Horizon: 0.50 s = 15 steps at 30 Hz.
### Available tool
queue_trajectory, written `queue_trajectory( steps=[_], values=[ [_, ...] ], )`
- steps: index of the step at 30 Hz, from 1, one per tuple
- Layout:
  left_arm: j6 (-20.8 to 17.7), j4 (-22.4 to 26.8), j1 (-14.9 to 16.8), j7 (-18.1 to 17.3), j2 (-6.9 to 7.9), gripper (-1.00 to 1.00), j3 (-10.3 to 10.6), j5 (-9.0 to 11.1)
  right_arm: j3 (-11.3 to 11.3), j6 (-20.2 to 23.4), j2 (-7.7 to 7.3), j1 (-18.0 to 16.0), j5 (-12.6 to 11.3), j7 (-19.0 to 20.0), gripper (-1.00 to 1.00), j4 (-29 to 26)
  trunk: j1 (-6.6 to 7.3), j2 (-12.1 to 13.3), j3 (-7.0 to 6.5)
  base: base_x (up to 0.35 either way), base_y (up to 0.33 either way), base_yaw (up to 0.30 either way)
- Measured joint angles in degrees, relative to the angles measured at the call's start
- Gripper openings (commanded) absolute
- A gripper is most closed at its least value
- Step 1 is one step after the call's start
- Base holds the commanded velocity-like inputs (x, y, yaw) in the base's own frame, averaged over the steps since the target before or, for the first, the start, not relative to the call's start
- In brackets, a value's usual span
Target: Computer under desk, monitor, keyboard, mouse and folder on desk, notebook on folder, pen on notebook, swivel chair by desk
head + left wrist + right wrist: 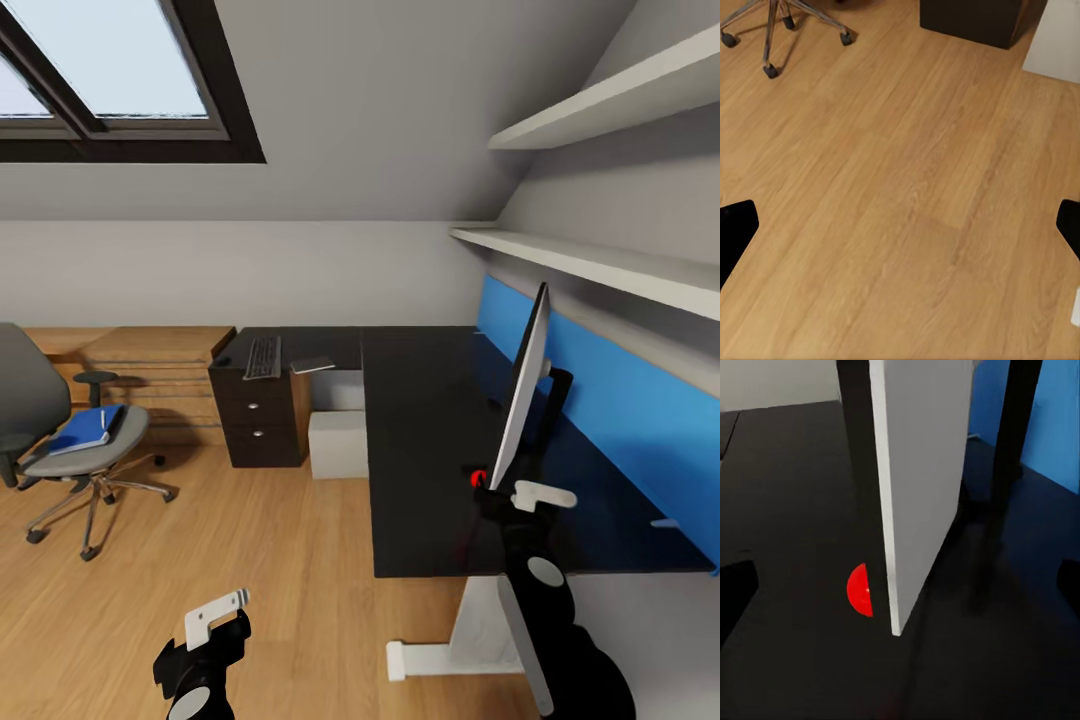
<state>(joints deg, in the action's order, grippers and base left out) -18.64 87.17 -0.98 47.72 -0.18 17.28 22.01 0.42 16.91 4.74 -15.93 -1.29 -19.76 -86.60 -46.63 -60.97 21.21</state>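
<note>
The right gripper hovers over the desk, jaws spread and empty, straddling the lower corner of the monitor, which stands edge-on just ahead of it, apparently lined up for a grasp. The left gripper hangs open over bare floor, idle. Further out, the keyboard lies on the far desk wing above the drawers. Farthest left, the folder and pen rest on the swivel chair.

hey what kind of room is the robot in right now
Most likely an attic room set up as a home office: a sloped grey ceiling with a dark-framed skylight, a long black-topped desk carrying a monitor, and a grey swivel chair on a wood floor.
</note>
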Motion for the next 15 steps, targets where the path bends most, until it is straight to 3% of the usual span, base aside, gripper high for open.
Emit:
queue_trajectory(
  steps=[4, 15],
  values=[
    [0.02, -0.03, 0.00, -0.02, -0.02, 1.00, 0.06, 0.05, 0.05, -3.34, 0.00, 0.71, 0.14, -0.14, 1.00, 0.01, 0.02, 0.00, 0.00, 0.180, 0.007, 0.000],
    [0.10, -0.08, 0.00, 0.03, 0.00, 1.00, 0.96, 0.00, 0.06, -4.59, -0.04, 0.84, 0.29, -0.18, 1.00, 0.02, 0.02, 0.00, 0.00, 0.183, 0.025, 0.000]
  ],
)
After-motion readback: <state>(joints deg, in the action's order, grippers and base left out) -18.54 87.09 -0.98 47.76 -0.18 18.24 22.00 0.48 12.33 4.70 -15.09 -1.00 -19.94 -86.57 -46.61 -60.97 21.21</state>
